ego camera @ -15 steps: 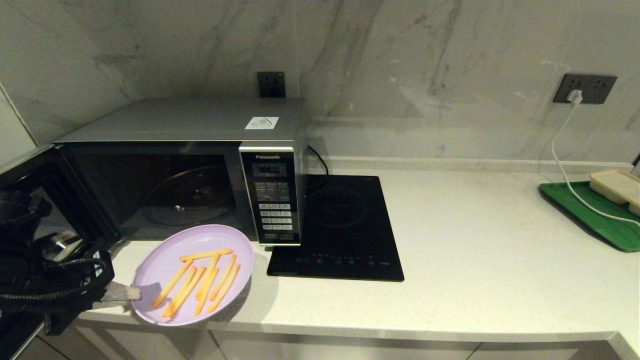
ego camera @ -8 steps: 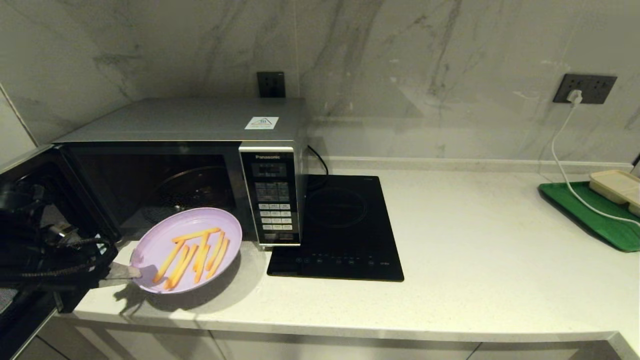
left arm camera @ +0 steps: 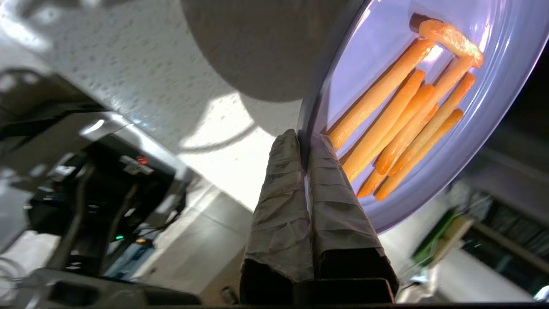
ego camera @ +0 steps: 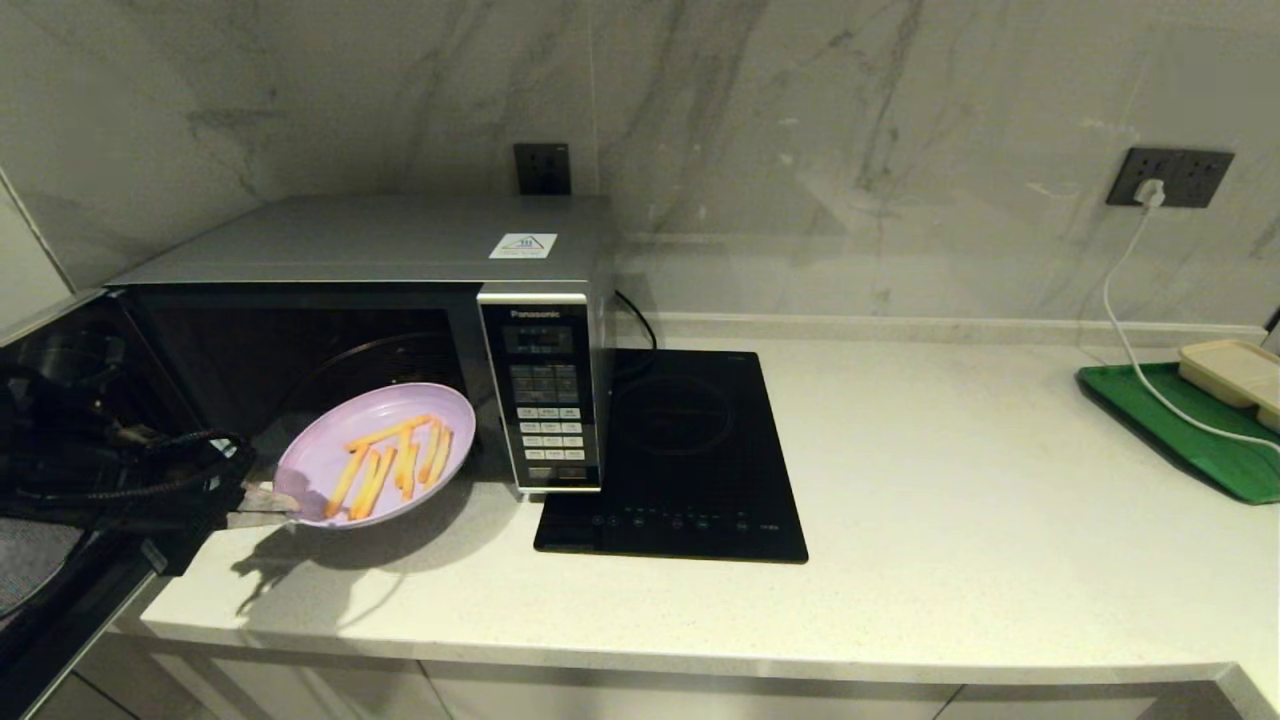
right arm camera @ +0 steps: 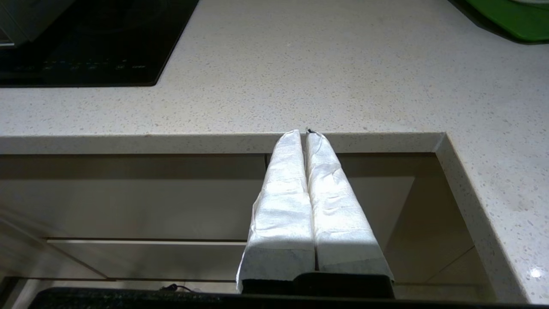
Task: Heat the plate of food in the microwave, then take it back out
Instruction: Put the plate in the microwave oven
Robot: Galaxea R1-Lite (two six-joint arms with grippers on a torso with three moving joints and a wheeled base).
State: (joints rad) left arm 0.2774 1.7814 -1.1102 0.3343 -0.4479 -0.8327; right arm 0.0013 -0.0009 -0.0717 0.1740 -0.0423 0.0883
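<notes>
Countertop: pale speckled stone, running along a grey-veined marble wall.

Microwave: silver box at the back left of the countertop. Door swung wide open to the left; dark cavity exposed, glass turntable visible inside. Brand "Panasonic" printed in white at the top of the black keypad panel; key legends too small to read. Small white sticker with a triangle mark on the top panel; wording illegible.

Cooktop: flat black slab just right of the microwave, touching its front corner; row of touch symbols along the near edge, unreadable.

Green tray: far right edge of the countertop, carrying a beige compartment tray.

White cable: plugged into the dark wall socket, draped across the green tray. Second dark socket above the microwave.

Plate: round, lilac, raised off the countertop and tilted, at the mouth of the microwave cavity, shadow cast on the stone below. Several orange fries lying roughly parallel, one across the far ends.

Left gripper: fingers clamped on the near rim of the plate, one above and one below.

Right gripper: fingers pressed together, holding nothing, parked below the front edge of the countertop.
</notes>
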